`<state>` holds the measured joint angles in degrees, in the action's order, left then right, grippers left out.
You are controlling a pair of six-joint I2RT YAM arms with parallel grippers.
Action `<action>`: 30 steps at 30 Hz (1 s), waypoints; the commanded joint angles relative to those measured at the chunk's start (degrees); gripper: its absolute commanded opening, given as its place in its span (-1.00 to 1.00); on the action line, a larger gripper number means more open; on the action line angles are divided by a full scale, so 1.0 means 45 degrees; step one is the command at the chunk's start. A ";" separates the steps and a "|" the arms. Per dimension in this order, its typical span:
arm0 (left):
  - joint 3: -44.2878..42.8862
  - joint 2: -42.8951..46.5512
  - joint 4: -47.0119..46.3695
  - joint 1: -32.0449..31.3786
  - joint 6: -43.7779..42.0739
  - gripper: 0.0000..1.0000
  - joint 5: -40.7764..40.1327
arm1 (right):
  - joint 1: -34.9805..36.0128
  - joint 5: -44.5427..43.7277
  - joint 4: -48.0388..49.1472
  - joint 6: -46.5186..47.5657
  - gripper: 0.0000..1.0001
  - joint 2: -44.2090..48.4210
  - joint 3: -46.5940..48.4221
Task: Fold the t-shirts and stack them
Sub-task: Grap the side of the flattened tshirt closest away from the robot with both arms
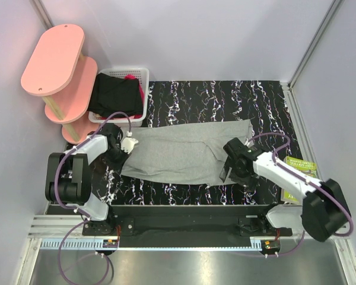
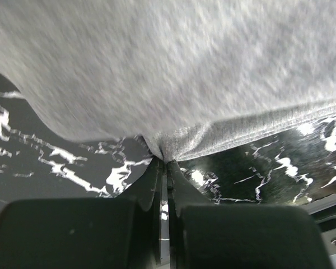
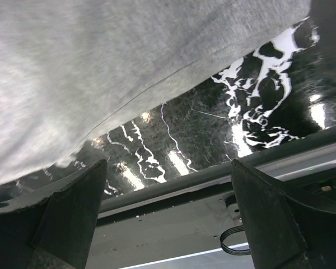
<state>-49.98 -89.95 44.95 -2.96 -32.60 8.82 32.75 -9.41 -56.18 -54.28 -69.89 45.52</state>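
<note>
A light grey t-shirt (image 1: 181, 151) lies spread across the black marbled table (image 1: 225, 101). My left gripper (image 1: 126, 144) is at its left end, shut on a pinch of the grey cloth (image 2: 179, 143). My right gripper (image 1: 226, 172) is open at the shirt's near right edge; the grey cloth (image 3: 101, 73) lies just ahead of its fingers (image 3: 73, 213) and nothing sits between them. A black garment (image 1: 114, 95) fills the white basket (image 1: 141, 74) at the back left, with a bit of magenta cloth (image 1: 130, 77) beside it.
A pink three-tier side table (image 1: 54, 59) stands at the far left. A green and white card (image 1: 301, 169) lies at the table's right edge. White walls close the back and sides. The arm mounting rail (image 1: 184, 211) runs along the near edge.
</note>
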 commanded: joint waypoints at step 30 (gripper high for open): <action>0.0559 0.0634 0.0167 0.1850 -0.1310 -1.00 -0.0437 | 0.0046 -0.4471 -0.1304 -0.2859 0.59 -0.2964 0.0705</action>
<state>-48.25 -88.12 45.15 4.78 -37.28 8.54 32.73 -24.40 -62.61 -64.88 -82.21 46.81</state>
